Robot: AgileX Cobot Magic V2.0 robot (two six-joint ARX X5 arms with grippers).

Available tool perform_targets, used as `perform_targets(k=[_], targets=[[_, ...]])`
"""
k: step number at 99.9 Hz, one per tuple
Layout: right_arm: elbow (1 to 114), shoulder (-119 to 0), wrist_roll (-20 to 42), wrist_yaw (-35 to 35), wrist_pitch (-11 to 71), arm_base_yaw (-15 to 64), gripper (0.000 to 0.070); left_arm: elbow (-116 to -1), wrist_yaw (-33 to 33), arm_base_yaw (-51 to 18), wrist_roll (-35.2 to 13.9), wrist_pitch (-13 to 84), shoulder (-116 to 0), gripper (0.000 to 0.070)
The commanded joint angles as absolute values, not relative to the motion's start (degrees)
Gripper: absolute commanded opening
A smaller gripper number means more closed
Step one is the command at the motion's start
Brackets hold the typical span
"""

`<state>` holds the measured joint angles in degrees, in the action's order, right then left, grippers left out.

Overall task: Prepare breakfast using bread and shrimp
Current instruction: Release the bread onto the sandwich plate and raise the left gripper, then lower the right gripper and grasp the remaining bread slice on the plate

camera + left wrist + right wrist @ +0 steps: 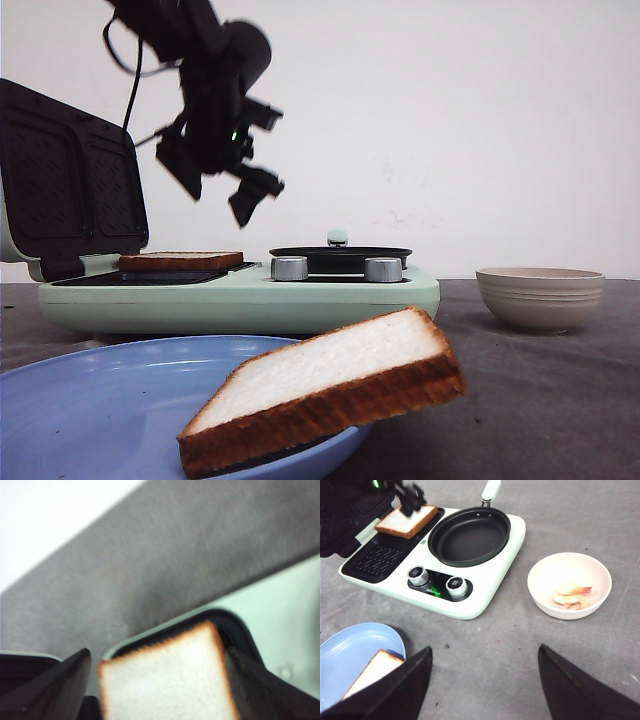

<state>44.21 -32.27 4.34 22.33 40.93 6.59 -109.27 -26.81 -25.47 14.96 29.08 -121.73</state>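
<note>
The left hand (222, 190) hangs open and empty above the grill slice (181, 261), which lies flat on the grill plate (379, 560) under the raised lid (68, 180). The right hand (485, 680) is wide open, empty, over the bench (510, 645). A second slice (330, 385) leans on the blue plate (90, 400); shrimp (572, 596) sit in the bowl (547, 577). Bread-laying looks done; next likely comes fetching shrimp, needing a delicate pinch.
</note>
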Motion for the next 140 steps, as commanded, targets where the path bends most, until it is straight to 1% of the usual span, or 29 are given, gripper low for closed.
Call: perform_targets(k=[1,4,10,11,15,21,31,40,50,57,75,82,89,102,125,140], targets=[[44.9,-32.5,3.6,22.2,40.4,6.6,0.0407,-114.6,-27.2,-26.3,10.5,31.5,-122.8,0.0383],[44.9,-32.5,3.7,22.2,40.3,6.6,0.0407,-116.3,-26.3,-26.3,8.7,33.0,-122.3,0.0277],[44.9,-32.5,3.9,22.2,40.2,6.6,0.0407,-119.2,-23.7,-26.3,4.6,35.2,-121.1,0.0021],[44.9,-32.5,3.9,22.2,40.2,6.6,0.0407,-119.5,-23.3,-26.3,4.0,35.5,-120.8,0.0],[44.9,-32.5,3.9,22.2,40.2,6.6,0.0407,-120.6,-22.1,-26.3,1.6,36.4,-119.4,0.0013],[44.9,-32.5,3.9,22.3,40.3,6.6,0.0406,-120.7,-22.0,-26.3,-1.1,36.7,-116.7,0.0011],[44.9,-32.5,4.1,22.3,40.3,6.6,0.0404,-120.7,-22.0,-26.3,-3.2,37.9,-111.7,0.0011],[44.9,-32.5,4.1,22.5,40.5,6.6,0.0403,-120.7,-21.9,-26.3,-4.2,39.9,-106.9,0.001],[44.9,-32.5,4.4,22.5,40.7,6.6,0.0403,-120.4,-20.4,-26.3,-5.2,42.5,-101.0,0.001],[44.9,-32.5,4.5,22.6,41.3,6.6,0.0403,-120.0,-19.0,-26.3,-5.2,44.6,-96.7,0.001],[44.9,-32.5,4.5,23.2,43.9,6.6,0.0403,-116.3,-18.9,-27.1,-5.0,47.8,-84.7,0.001],[44.9,-32.4,4.4,23.2,44.1,6.6,0.0403,-113.1,-17.6,-27.4,-5.0,48.1,-78.9,0.001],[44.9,-32.4,4.5,23.6,43.9,6.6,0.0403,-108.7,-14.7,-27.6,-5.0,48.1,-72.4,0.001],[44.9,-32.7,4.8,28.4,43.8,6.6,0.0398,-98.3,-9.5,-28.3,-4.8,48.7,-59.5,0.001],[44.9,-37.3,10.9,40.3,43.7,6.6,0.0398,-79.3,-2.6,-28.7,-5.5,50.0,-36.2,0.001],[44.9,-42.1,14.4,43.1,43.7,7.6,0.0398,-72.4,-0.3,-28.7,-5.7,50.3,-24.6,0.001]])
